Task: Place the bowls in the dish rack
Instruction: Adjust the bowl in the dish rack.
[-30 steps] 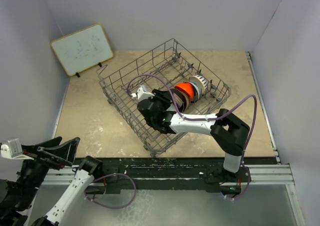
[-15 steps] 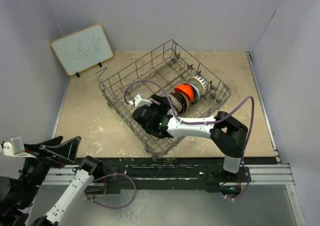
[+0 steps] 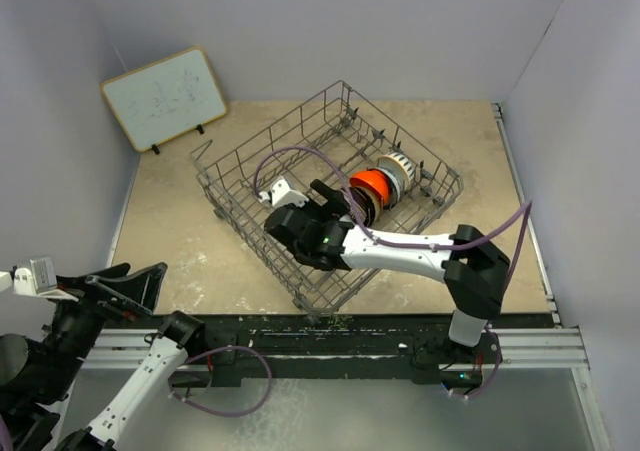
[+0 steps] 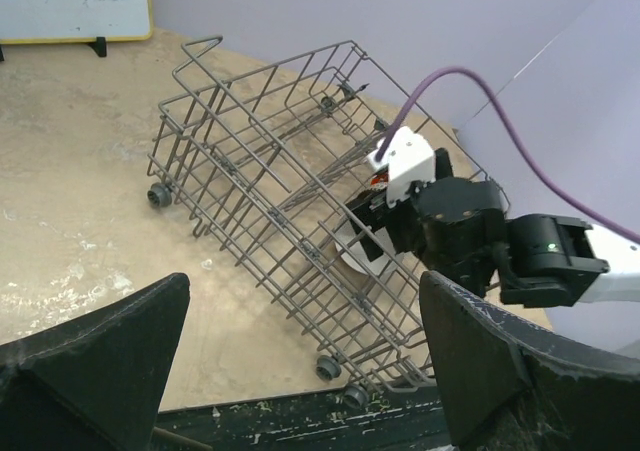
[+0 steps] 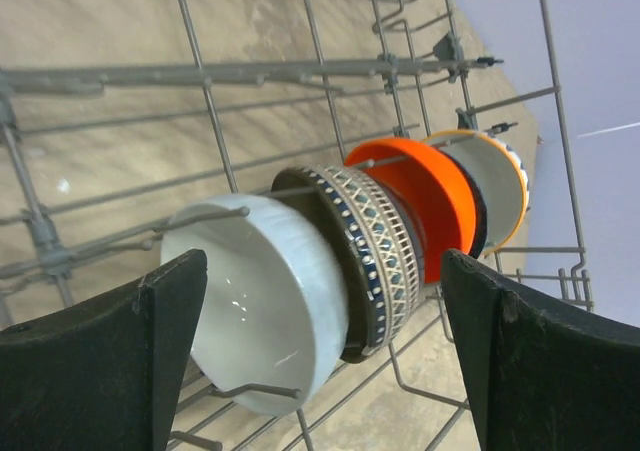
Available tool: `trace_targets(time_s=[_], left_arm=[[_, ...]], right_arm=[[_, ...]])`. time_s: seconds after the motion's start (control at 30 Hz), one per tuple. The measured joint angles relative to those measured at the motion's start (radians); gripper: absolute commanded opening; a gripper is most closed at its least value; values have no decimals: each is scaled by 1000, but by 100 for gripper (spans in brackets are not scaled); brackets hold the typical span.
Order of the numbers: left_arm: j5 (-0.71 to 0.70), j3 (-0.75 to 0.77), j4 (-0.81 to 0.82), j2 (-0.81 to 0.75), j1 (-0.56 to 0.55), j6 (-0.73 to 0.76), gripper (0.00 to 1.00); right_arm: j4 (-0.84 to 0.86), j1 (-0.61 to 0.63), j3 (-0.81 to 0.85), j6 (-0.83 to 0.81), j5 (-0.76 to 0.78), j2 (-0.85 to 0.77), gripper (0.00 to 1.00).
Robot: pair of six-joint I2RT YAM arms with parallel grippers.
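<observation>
The dish rack sits slanted on the table. Several bowls stand on edge in a row between its tines. From nearest to farthest in the right wrist view they are a white bowl, a blue-and-white patterned bowl, an orange-red bowl and a cream-beige bowl. My right gripper is inside the rack. It is open, with its fingers standing wide on either side of the white bowl and not touching it. My left gripper hangs open and empty near the table's front left corner.
A whiteboard leans against the back left wall. Walls close in the table on the left, back and right. A black rail runs along the front edge, close to the rack's near corner wheels.
My right gripper has opened wide and let go of the white bowl, which now stands in the rack. The left arm has drifted slightly.
</observation>
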Motion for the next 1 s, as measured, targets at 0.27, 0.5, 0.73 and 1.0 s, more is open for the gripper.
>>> trace_targets(time_s=[0.27,0.5,0.73,1.0], left_arm=[[0,0,6,25,0,0,99],[0,0,6,39,0,0,99],[1,-11,15,70,0,1,99],[16,-59,45,123,0,2,99]], right_arm=[[-13,0,53,53,-63,-113,100],[-72,-79,59,145,-122,-114,93],[-85,-230,23,212,-247,-194,57],[-64,-239,-14,234,-314,-228,4]])
